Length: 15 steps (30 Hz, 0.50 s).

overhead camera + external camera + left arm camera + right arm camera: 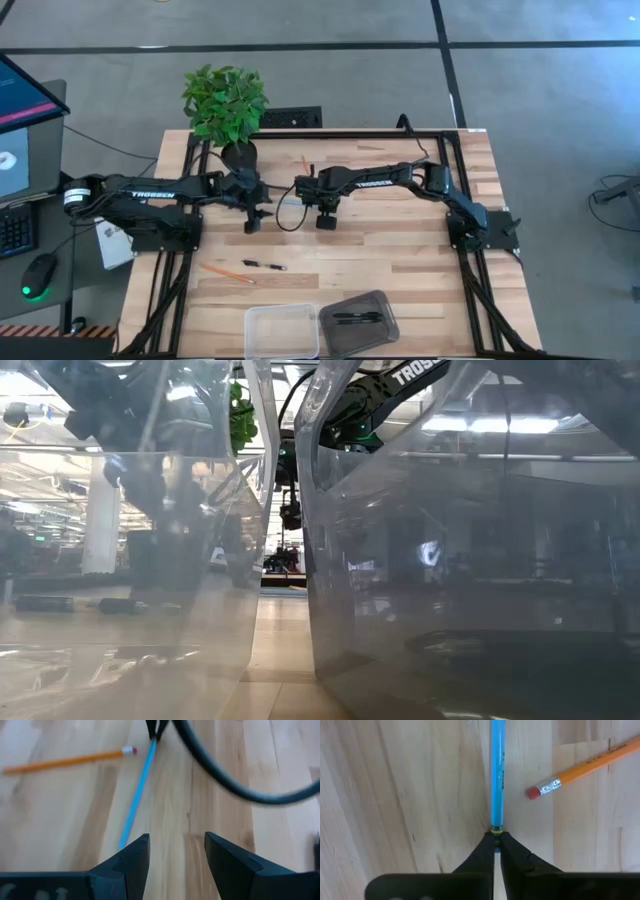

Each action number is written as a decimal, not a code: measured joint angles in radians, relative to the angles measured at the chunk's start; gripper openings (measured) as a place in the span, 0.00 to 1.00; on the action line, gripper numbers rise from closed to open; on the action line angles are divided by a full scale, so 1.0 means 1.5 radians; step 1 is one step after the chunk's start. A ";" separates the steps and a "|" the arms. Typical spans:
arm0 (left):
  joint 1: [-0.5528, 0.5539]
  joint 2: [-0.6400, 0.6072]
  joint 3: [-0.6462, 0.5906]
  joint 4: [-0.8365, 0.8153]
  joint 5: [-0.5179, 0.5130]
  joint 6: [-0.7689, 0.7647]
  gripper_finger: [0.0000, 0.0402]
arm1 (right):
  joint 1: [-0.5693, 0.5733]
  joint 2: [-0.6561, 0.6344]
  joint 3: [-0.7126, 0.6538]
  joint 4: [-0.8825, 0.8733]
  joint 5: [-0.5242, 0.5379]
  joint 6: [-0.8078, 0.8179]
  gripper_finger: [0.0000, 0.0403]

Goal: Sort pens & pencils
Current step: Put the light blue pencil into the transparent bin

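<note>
Blue pencil (497, 780) end pinched in right hand (496, 851), beside orange pencil (585, 766).

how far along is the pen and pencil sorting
Done: two black pens lie in the dark bin; the clear bin looks empty. In hand: the right gripper is shut on the blue pencil; the left gripper is open nearby. Left: the orange pencil beside it, another orange pencil and a black pen on the table.
</note>
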 joint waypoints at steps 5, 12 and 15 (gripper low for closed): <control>0.000 0.000 0.000 -0.034 -0.001 -0.003 0.45 | 0.000 0.000 0.000 0.001 -0.004 0.000 0.07; 0.000 0.000 0.000 -0.029 -0.002 0.001 0.45 | 0.001 0.000 0.000 0.001 0.008 0.017 0.07; 0.000 0.000 0.000 -0.029 -0.004 0.020 0.45 | 0.001 0.001 0.006 -0.004 0.007 0.015 0.07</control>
